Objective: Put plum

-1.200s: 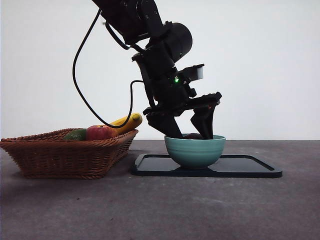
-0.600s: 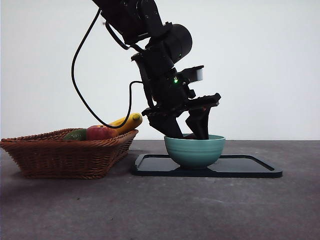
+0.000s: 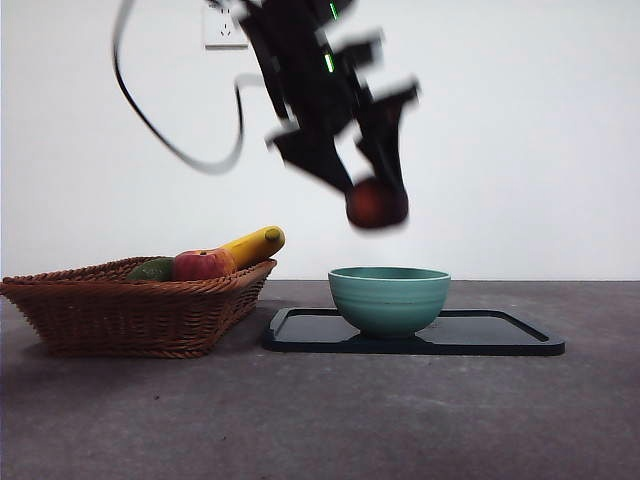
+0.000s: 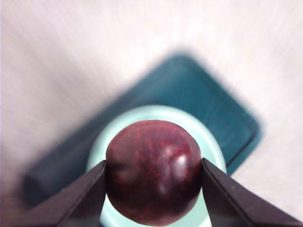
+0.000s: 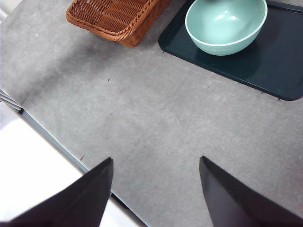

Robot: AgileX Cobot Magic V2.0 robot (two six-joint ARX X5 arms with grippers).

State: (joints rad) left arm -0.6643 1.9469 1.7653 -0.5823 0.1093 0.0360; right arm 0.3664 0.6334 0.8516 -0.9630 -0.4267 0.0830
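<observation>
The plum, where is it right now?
The plum is in the air, clamped in the left gripper, above the green bowl on the dark tray, right of the basket.

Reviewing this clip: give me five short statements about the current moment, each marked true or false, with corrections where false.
1. The left pincer grips the plum. True.
2. The plum lies inside the bowl. False: it hangs in the air above the bowl.
3. The bowl stands on the dark tray. True.
4. The right pincer holds a banana. False: it is open and holds nothing.
5. The banana rests in the wicker basket. True.
</observation>
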